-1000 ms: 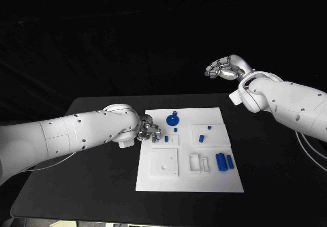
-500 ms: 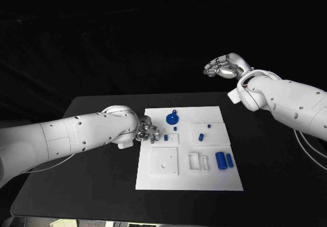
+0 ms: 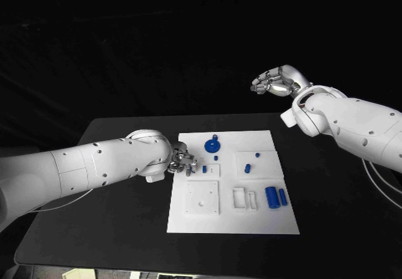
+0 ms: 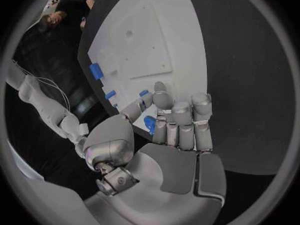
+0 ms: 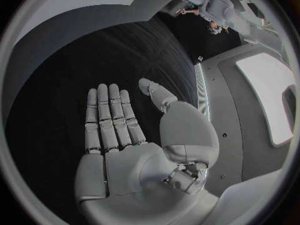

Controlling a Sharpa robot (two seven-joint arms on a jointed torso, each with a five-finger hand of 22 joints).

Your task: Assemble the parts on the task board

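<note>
Black worktop (image 3: 109, 232) is carrying the white board (image 3: 251, 224), which is lying near its middle with the long side running away from the robot. On the board, several blue parts are sitting apart from one another: a round disc (image 3: 212, 146) near the far edge, a small peg (image 3: 216, 158) just in front of the disc, a short pin (image 3: 204, 170) standing in a raised white block at the board's left side, another pin (image 3: 247, 169) on the square block to the right, and a thick cylinder (image 3: 271, 197) with a thinner bar (image 3: 283, 198) just beside it toward the near right. The left robot hand (image 3: 178, 161) is hovering at the board's left edge, close to the short pin; most of it is hidden behind the white forearm from the head camera. In the left wrist view the left robot hand (image 4: 169, 125) is showing its fingers curled in side by side, the thumb bent in toward them, with a blue part (image 4: 150, 124) lying just behind the fingers; whether the hand is touching that part cannot be told, and nothing is visibly clamped in it. The right robot hand (image 3: 275, 81) is raised well above and beyond the far right corner of the worktop, well apart from the board. In the right wrist view the right robot hand (image 5: 128, 145) is lying flat with fingers extended and the thumb spread, holding nothing.
</note>
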